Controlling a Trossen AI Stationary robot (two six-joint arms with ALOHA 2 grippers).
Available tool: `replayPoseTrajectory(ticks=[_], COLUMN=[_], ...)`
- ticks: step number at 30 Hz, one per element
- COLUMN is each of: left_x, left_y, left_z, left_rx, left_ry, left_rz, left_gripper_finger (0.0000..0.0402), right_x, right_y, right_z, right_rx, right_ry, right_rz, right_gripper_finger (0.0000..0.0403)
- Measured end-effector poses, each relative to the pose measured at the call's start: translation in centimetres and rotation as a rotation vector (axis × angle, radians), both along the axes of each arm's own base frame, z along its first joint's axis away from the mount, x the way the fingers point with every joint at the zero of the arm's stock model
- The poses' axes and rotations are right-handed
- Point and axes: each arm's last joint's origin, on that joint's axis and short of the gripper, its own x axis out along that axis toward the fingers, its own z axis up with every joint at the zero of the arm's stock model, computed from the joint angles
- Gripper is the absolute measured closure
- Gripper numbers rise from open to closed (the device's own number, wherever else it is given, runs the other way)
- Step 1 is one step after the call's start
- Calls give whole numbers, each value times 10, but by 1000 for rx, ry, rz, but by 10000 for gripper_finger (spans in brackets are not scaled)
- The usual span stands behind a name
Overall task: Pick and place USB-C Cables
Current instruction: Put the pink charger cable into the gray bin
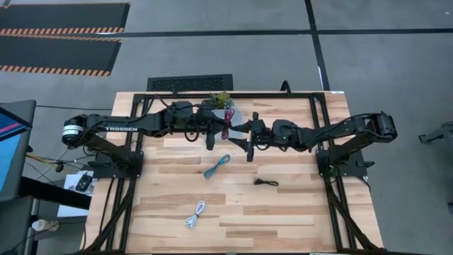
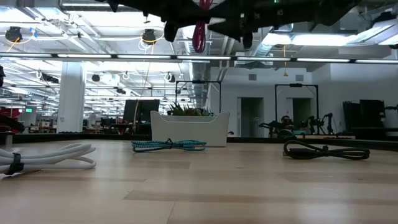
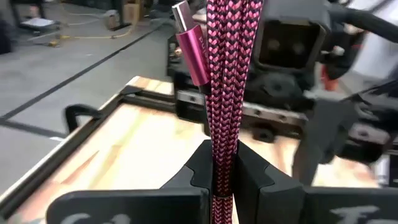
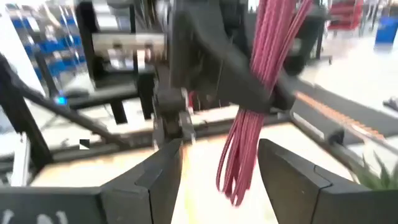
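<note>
My left gripper (image 3: 222,180) is shut on the dark red USB-C cable (image 1: 225,127), held high over the far middle of the table. That cable hangs as a looped bundle (image 2: 200,34) in the low view. My right gripper (image 4: 219,152) is open and faces the left one. Its fingers stand on either side of the bundle's hanging loops (image 4: 239,168) without touching them. The teal cable (image 1: 217,166), the black cable (image 1: 266,183) and the white cable (image 1: 196,214) lie flat on the wooden table. My left gripper pinches the dark red cable bundle, several strands together, between its two fingers (image 3: 249,177) at a point along the bundle (image 3: 222,149). The fingers reach level from the table's left and lie across the strands. The cable is lifted clear, its loops hanging below and a metal plug (image 3: 193,46) sticking out.
A white planter with a small green plant (image 2: 189,127) stands at the table's far middle edge (image 1: 221,99), just behind both grippers. The three loose cables are spread over the table's middle and near part. Bare wood lies on the left and right sides.
</note>
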Motion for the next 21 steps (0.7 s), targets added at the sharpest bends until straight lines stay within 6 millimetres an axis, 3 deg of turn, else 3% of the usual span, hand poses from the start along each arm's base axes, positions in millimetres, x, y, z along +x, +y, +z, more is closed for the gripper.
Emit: replayPoseTrajectory(ticks=[11, 21], left_x=[1, 4], left_y=[-2, -3], left_z=[5, 9], left_rx=[-4, -1], left_ry=[-63, -118], left_rz=[-113, -141], left_gripper_finger=[389, 392], right_x=[-1, 1], right_y=[-11, -7], right_z=[4, 14], right_rx=[5, 2], right_ry=[-39, -96], right_rz=[-49, 25], right_gripper_finger=[172, 172])
